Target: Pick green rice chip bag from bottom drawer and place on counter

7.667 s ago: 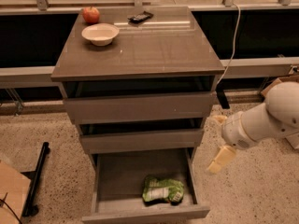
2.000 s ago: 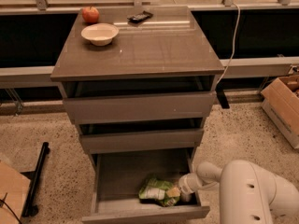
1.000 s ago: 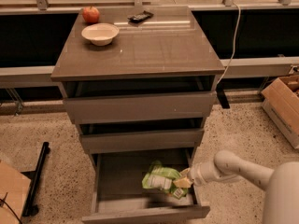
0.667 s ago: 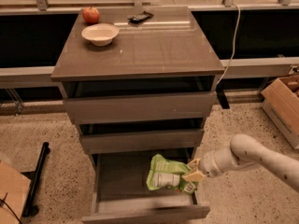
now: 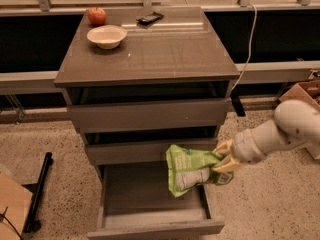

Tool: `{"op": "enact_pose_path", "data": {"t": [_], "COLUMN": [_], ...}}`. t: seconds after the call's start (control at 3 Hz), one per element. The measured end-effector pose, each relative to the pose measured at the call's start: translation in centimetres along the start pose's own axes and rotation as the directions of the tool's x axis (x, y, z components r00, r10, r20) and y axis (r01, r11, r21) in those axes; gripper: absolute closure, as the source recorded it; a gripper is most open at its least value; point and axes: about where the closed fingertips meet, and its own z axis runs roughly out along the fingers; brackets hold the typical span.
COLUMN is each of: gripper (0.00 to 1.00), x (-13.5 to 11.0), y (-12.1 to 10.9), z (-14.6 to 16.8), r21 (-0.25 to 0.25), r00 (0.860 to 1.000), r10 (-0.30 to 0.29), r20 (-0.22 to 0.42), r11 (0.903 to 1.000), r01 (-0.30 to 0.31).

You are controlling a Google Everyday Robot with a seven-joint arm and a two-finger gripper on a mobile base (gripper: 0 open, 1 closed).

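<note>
My gripper (image 5: pixel 223 157) is shut on the right edge of the green rice chip bag (image 5: pixel 191 170), a crinkly light-green bag with a white label panel. The bag hangs in the air above the right side of the open bottom drawer (image 5: pixel 150 204), level with the middle drawer's front. The drawer's inside shows nothing else. The counter (image 5: pixel 160 51) is the glossy grey-brown cabinet top, above and to the left of the gripper. My white arm comes in from the right.
On the counter stand a cream bowl (image 5: pixel 106 36), a red apple (image 5: pixel 97 16) and a dark flat object (image 5: pixel 149 18) at the back. A cardboard box (image 5: pixel 305 95) sits on the floor at right. A black stand (image 5: pixel 39 191) lies on the floor at left.
The gripper reached into the bottom drawer, closed on the bag, and has lifted it up and out of the drawer to the height of the middle drawer.
</note>
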Motion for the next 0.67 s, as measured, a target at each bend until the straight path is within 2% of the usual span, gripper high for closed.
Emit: {"op": "enact_pose_path", "data": {"t": [0.33,0.67], "gripper": [1.0,1.0], "x": [-5.9,-13.1], "y": [-4.2,-11.7], "z": [-9.0,-18.6], "r21": [0.133,0.312], "r00": [0.982,0.951], "r10": [-0.146,-0.222], "r20": [-0.118,-0.216], "r11": [0.9779,0.9069], "r01": [0.162,0.283]}}
